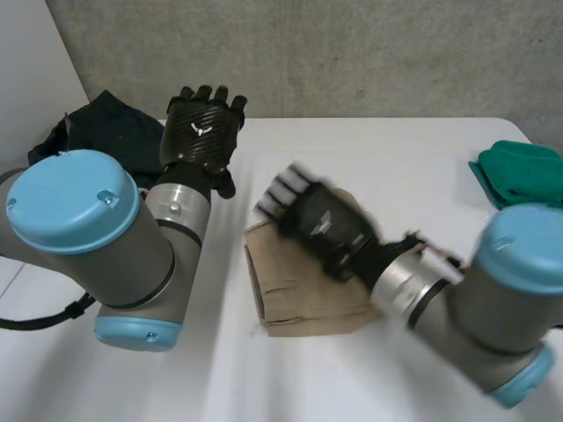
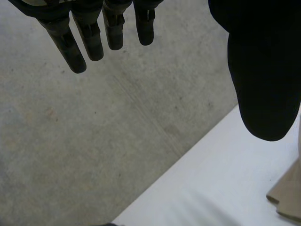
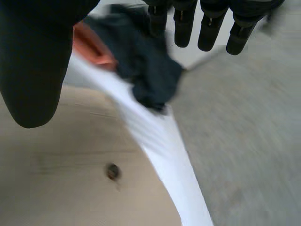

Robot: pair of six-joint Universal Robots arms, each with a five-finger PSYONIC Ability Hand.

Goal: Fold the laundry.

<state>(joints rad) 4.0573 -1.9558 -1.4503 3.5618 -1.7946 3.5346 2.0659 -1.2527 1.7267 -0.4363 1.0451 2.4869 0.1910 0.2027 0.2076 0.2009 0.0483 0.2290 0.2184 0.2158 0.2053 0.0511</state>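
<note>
A folded tan cloth [image 1: 299, 303] is seen on the desk [image 1: 396, 158] beneath the right hand [image 1: 321, 224], held spread and empty, while the left hand [image 1: 201, 132] is likewise spread at far left.

A white surface [image 1: 396, 167] meets rough grey concrete [image 1: 352, 53] along its far edge, a pale panel [image 1: 31, 61] beyond its far left corner.

The left robot hand [image 2: 263, 70] hangs in the air with its fingers [image 2: 89, 42] straight and spread and the thumb set apart from them, holding nothing. Beyond the fingertips is rough grey concrete [image 2: 94, 141], probably a wall. The white counter [image 2: 211, 188] runs past the thumb, its edge meeting the concrete. A corner of tan cloth [image 2: 288, 200] lies on the counter near the thumb.
</note>
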